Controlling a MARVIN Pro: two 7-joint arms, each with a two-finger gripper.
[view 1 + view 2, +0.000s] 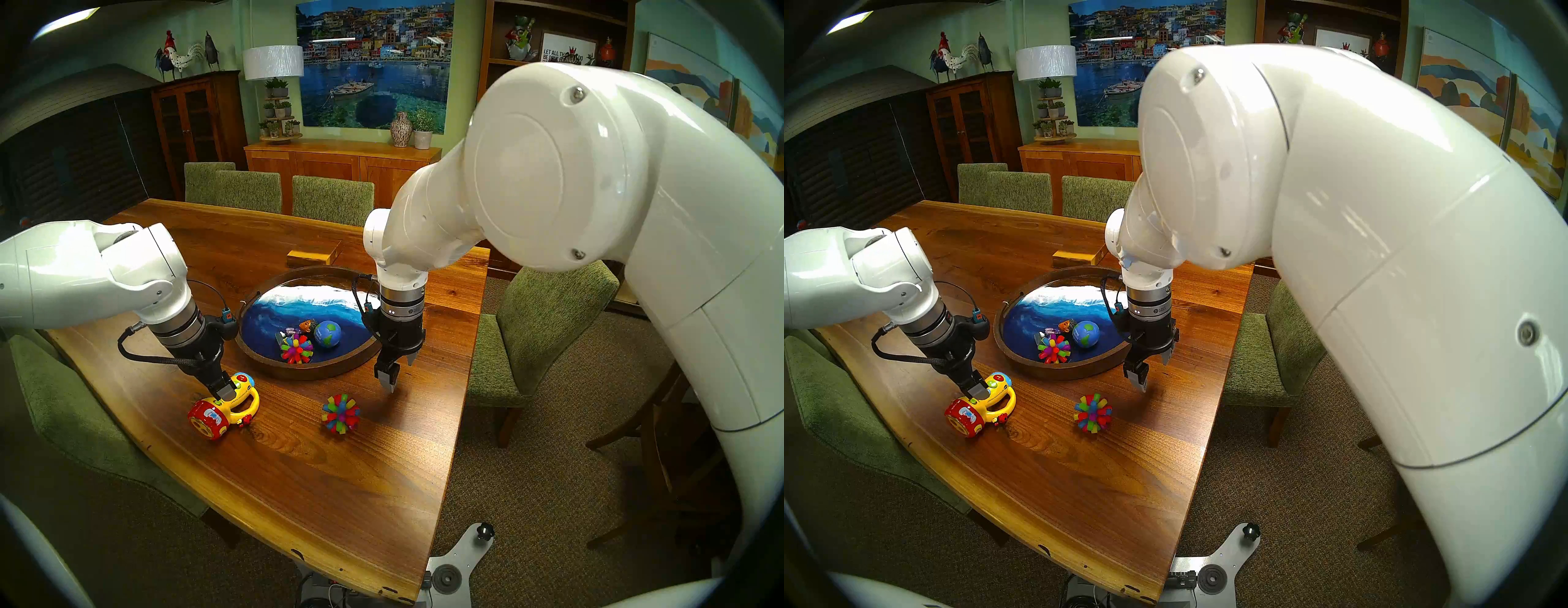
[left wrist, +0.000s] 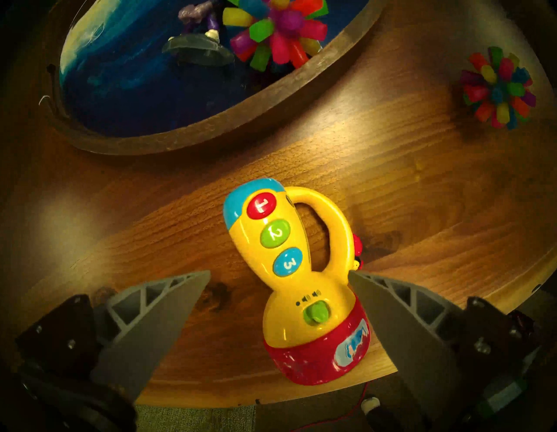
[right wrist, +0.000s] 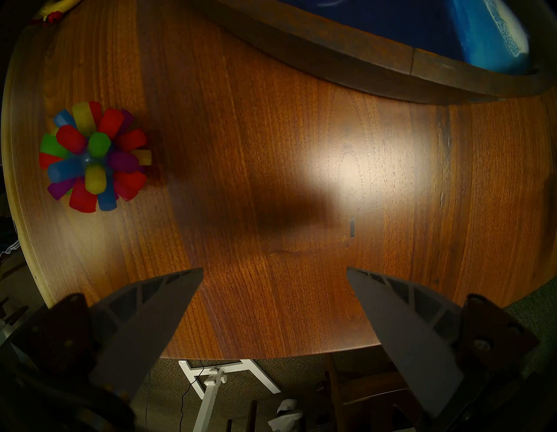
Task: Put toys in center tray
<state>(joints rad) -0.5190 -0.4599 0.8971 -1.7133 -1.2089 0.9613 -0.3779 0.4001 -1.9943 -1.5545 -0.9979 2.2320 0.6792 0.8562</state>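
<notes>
- Nearest the head camera, a wooden table (image 1: 297,488) is seen, with a spiky ball (image 1: 340,413) lying loose on it near the front, apart from both arms.
- To the left of that ball, a toy flashlight (image 1: 225,406) is laid on its side on the table, red head toward the table edge; the left gripper (image 1: 224,388) is lowered over its neck with the jaws spread, not clenched.
- Behind these, a round tray (image 1: 271,365) with a painted sea is set on the table; a second spiky ball (image 1: 296,348), a globe ball (image 1: 327,334) and a small doll (image 1: 306,326) are held inside it.
- The right gripper (image 1: 396,373) is hung above bare table just beside the tray's right rim, jaws released and empty.
- A light wooden block (image 1: 312,257) is seen beyond the tray.
- From the other head eye the same layout is shown: flashlight (image 1: 981,405) under the left gripper (image 1: 977,387), loose ball (image 1: 1093,412) outside the tray (image 1: 1021,361).
- From the left wrist, the flashlight (image 2: 289,271) is framed between two parted fingers (image 2: 168,313); one finger is just beside the red head, though contact cannot be told.
- From the right wrist, only bare table (image 3: 301,181) is seen between the parted fingers (image 3: 401,316), with the loose ball (image 3: 93,157) well off to the side.
</notes>
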